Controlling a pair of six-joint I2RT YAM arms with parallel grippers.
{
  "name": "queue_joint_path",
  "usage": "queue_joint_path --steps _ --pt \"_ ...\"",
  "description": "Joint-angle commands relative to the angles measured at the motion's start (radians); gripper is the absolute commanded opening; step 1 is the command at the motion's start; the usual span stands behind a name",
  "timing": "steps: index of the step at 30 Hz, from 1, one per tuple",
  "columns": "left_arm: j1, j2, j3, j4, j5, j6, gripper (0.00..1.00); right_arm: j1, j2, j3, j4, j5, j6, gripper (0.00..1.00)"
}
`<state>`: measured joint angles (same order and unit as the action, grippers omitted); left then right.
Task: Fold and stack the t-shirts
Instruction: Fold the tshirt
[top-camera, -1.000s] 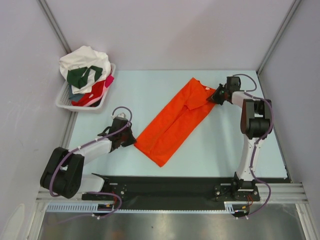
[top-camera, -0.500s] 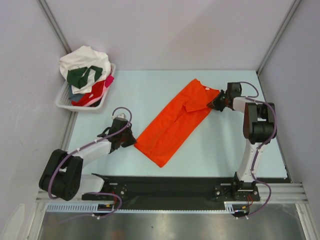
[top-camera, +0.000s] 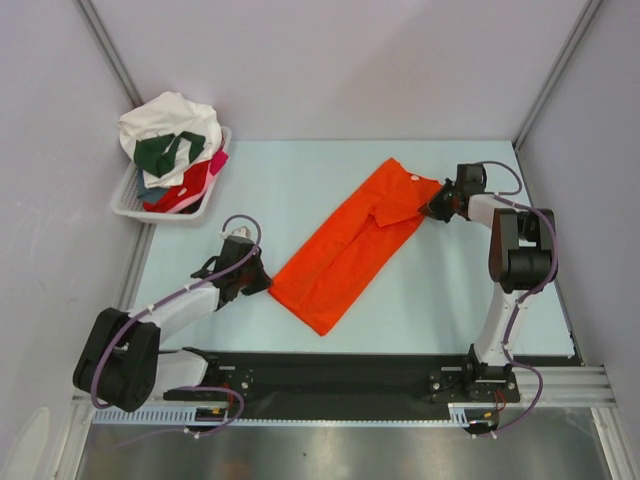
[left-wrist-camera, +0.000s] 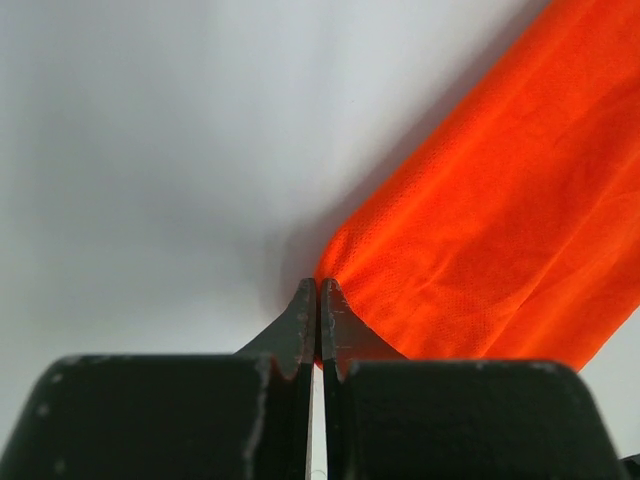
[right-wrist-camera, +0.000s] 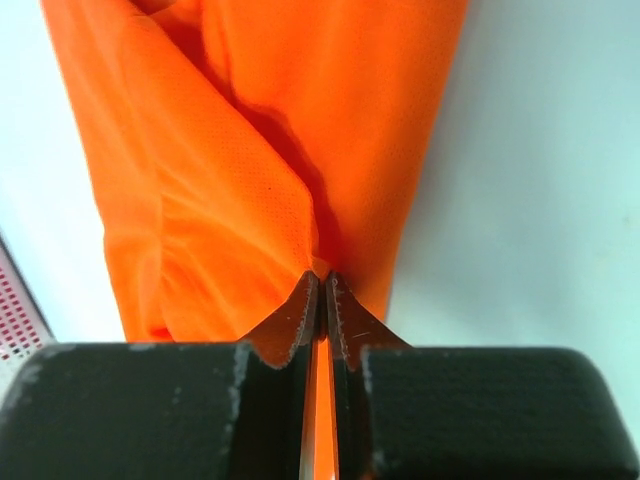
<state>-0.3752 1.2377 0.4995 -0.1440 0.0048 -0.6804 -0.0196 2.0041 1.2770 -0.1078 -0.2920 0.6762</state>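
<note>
– Left hand (left-wrist-camera: 318, 285): fingers pressed together, with the near corner of the orange t-shirt (top-camera: 345, 245) bunching into the tips. Reads as a pinch on the hem.
– Right hand (right-wrist-camera: 322, 278)?
– Same. Closed narrow, orange cloth showing in the slit between its fingers. A fold of fabric rises just ahead of the tips.
– Where does the shirt lie?
– Stretched between the two hands on the counter (top-camera: 300, 170), as a long narrow band. The sides look already folded in lengthwise, and a flap lies on top close to the right hand.
– Progress, by your reckoning?
– Early. This first shirt is half-folded at best: the lengthwise fold looks made, the crosswise one not yet. Nothing stacked that I can see.
– And the rest?
– Heaped in the basket (top-camera: 122, 205), well beyond the left hand and off to its left. White t-shirt (top-camera: 170, 115) on top, then the dark green t-shirt (top-camera: 158, 153), red t-shirt (top-camera: 190, 185) and pink t-shirt (top-camera: 218, 160) at the edge. All crumpled.
– What's left, then?
– My guess: bring one end of the orange over to the other and set it down as the base of the stack. At least four more follow; I can't count what's buried.
</note>
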Motion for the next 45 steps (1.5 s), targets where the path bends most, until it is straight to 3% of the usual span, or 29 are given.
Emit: queue_joint_path --steps 1,6,7,9,11,22,27,33,36,40,45 --pt "-0.008 -0.023 -0.021 -0.011 -0.002 -0.005 0.0 -0.003 -0.031 -0.019 -0.032 0.05 -0.021 0.06" --pt "-0.008 -0.021 -0.019 -0.011 0.0 -0.004 0.0 -0.003 -0.019 -0.034 -0.036 0.063 -0.026 0.09" --pt "-0.008 -0.021 -0.018 -0.009 -0.002 -0.002 0.0 -0.003 -0.024 -0.045 -0.033 0.071 -0.027 0.13" --pt "-0.01 -0.021 -0.019 -0.009 0.001 -0.002 0.0 -0.002 -0.028 -0.054 -0.026 0.08 -0.035 0.31" --pt "-0.011 -0.021 -0.021 -0.009 0.001 -0.002 0.0 0.0 -0.042 -0.071 -0.015 0.08 -0.04 0.37" --pt "-0.018 -0.012 -0.021 -0.006 -0.002 -0.002 0.0 0.015 -0.087 -0.128 -0.006 0.128 -0.081 0.42" --pt "-0.019 -0.02 -0.021 -0.008 -0.002 -0.002 0.0 0.015 -0.088 -0.156 0.037 0.122 -0.081 0.51" --pt "-0.021 -0.026 -0.026 -0.006 -0.002 -0.004 0.0 0.014 -0.03 -0.124 0.048 0.102 -0.066 0.42" --pt "-0.022 -0.033 -0.03 -0.011 0.0 -0.005 0.0 0.012 0.005 -0.094 0.049 0.102 -0.06 0.31" --pt "-0.027 -0.05 -0.044 -0.011 0.006 -0.019 0.0 0.004 0.056 -0.041 0.049 0.088 -0.049 0.06" --pt "-0.079 -0.083 -0.078 -0.003 -0.002 -0.082 0.0 0.004 0.122 0.054 0.042 0.062 -0.047 0.0"
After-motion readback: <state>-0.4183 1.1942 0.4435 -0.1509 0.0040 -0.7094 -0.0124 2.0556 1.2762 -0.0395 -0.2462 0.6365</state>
